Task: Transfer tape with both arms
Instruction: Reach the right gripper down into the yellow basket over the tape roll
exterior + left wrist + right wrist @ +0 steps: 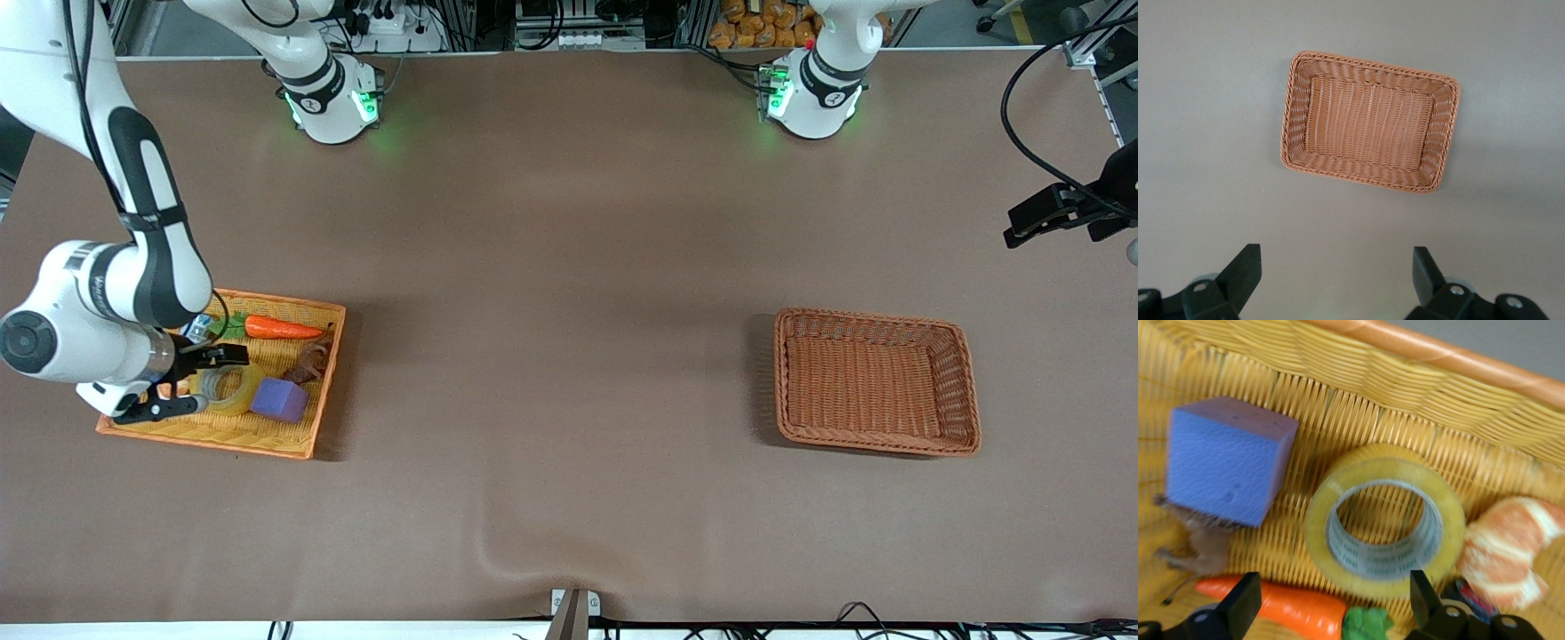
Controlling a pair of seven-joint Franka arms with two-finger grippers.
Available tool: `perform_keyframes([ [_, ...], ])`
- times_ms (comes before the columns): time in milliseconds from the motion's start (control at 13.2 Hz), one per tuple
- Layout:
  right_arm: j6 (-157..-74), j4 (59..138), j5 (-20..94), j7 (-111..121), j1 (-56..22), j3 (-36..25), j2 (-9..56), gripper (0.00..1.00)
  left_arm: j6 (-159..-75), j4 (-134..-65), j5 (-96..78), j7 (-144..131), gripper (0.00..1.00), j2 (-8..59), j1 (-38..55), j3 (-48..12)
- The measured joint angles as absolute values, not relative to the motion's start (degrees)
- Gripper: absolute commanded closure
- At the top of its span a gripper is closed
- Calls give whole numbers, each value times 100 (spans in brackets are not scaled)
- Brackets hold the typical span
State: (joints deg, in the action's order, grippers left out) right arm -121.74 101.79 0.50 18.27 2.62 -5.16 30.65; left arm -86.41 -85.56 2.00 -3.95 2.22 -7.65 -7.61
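The tape [233, 391], a translucent yellow roll with a grey core, lies flat in the orange tray [298, 444] at the right arm's end of the table, beside the purple block [279, 400]. My right gripper [196, 384] is open and low over the tray, at the tape's edge. In the right wrist view the tape [1317, 520] lies just ahead of the open right gripper [1333, 587], and nothing is held. My left gripper [1337, 257] is open and empty, high over the bare table, and the left arm waits.
The tray also holds a carrot [283, 328], a brown stringy thing [311, 360] and a croissant [1505, 547] beside the tape. A brown wicker basket [965, 391], empty, stands toward the left arm's end and also shows in the left wrist view [1293, 127].
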Motion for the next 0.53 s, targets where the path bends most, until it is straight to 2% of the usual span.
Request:
perform_keyframes([
  [227, -12525, 10178, 88, 1870, 276, -518, 3490, 25, -8634, -8556, 200, -395, 0, 221, -765, -761],
  [302, -12527, 10178, 165, 1870, 290, -519, 3562, 40, -8632, -8556, 200, -395, 0, 221, -765, -761],
  [453, -12532, 10160, 256, 1880, 311, -519, 3607, 87, -8631, -8556, 200, -395, 0, 221, -764, -761],
  [529, -12531, 10138, 277, 1884, 310, -517, 3606, 100, -8631, -8556, 200, -395, 0, 221, -763, -762],
])
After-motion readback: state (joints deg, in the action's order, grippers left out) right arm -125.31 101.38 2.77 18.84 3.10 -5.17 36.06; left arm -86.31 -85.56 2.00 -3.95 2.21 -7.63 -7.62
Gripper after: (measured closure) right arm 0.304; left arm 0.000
